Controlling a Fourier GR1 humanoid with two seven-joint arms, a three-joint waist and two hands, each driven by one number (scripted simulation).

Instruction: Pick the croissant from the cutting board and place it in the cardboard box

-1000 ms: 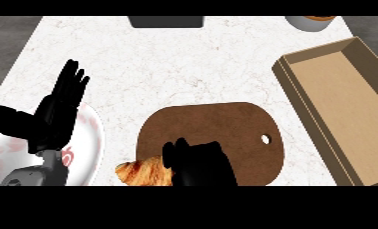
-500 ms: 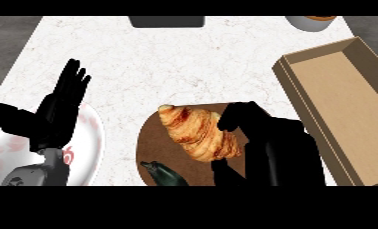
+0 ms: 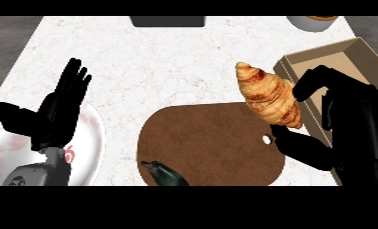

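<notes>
Croissant [image 3: 269,97] in right hand [image 3: 336,123] beside cardboard box [image 3: 325,55]

Light is even and diffuse, with no clear source direction. The white marbled counter top [image 3: 184,63] reads bright and flat, without glare. The two black hands show as near-solid dark shapes with little surface detail. The golden-brown glazed croissant [image 3: 269,98] carries soft highlights along its ridges. Cast shadows are faint.
</notes>
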